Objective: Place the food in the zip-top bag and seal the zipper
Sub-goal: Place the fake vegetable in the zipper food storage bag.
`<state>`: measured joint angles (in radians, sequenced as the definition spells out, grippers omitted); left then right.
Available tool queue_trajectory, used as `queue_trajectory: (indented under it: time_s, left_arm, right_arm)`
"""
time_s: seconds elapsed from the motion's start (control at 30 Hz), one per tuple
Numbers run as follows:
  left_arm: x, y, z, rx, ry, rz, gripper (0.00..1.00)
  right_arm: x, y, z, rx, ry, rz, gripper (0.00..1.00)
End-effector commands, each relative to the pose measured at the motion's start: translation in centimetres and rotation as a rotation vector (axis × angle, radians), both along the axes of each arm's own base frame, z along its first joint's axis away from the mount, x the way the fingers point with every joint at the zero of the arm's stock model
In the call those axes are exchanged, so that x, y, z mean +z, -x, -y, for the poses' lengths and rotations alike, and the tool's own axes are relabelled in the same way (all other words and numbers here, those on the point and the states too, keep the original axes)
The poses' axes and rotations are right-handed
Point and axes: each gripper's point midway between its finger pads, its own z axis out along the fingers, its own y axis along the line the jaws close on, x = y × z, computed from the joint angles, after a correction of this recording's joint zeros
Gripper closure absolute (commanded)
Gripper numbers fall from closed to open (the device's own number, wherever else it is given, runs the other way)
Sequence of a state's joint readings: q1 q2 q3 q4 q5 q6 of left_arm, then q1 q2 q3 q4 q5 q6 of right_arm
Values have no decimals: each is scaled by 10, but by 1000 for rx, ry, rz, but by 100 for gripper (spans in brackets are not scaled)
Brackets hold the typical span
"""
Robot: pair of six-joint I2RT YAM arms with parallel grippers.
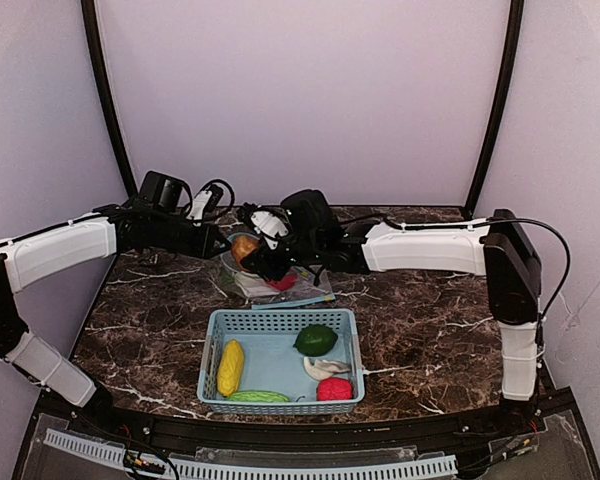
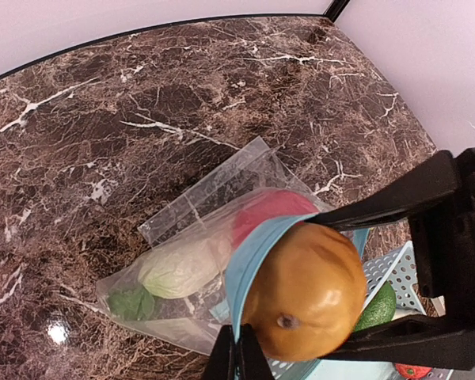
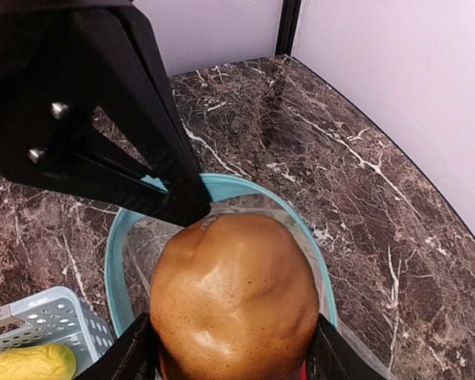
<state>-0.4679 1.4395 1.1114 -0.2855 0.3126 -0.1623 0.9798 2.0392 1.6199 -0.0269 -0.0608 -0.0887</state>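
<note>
Glossy brown potato [image 2: 305, 289] hung at the open, blue-rimmed mouth of the clear zip-top bag [image 2: 214, 190], which held a red apple [image 2: 269, 210] and white radish [image 2: 182, 269]. Yellow corn [image 1: 230, 367], green pod [image 1: 258, 397], dark green fruit [image 1: 316, 339], white mushroom [image 1: 325, 367] and small red fruit [image 1: 334, 389] lay in the basket [image 1: 280, 317].

The left arm [image 1: 60, 250] and right arm [image 1: 425, 248] have white shells over black joints. A thin black cable [image 1: 558, 262] arcs off the right arm at the right of the top view. The left gripper [image 3: 186, 212], upper left in the right wrist view, is matte black with flat struts and two silver screws [image 3: 59, 109].
</note>
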Motion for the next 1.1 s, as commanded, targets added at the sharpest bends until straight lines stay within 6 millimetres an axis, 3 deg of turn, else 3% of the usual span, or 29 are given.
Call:
queue_trajectory:
  time_s: [0.0, 0.2, 0.43, 0.6, 0.77, 1.07]
  left_arm:
    - [-1, 4, 1, -16, 9, -8, 99]
    - [-1, 4, 1, -16, 9, -8, 99]
    - [0, 4, 0, -13, 7, -6, 99]
    - [1, 4, 0, -10, 6, -2, 99]
    - [1, 4, 0, -10, 5, -3, 99]
    - [-2, 4, 0, -10, 4, -9, 99]
  right_arm:
    - [0, -12, -6, 2, -15, -14, 50]
    - [-12, -18, -16, 8, 9, -46, 45]
    - [-18, -21, -17, -1, 35, -57, 26]
    - [-18, -23, -15, -12, 49, -53, 18]
    - [3, -15, -12, 8, 17, -60, 15]
    - [62, 21, 7, 79, -99, -111, 19]
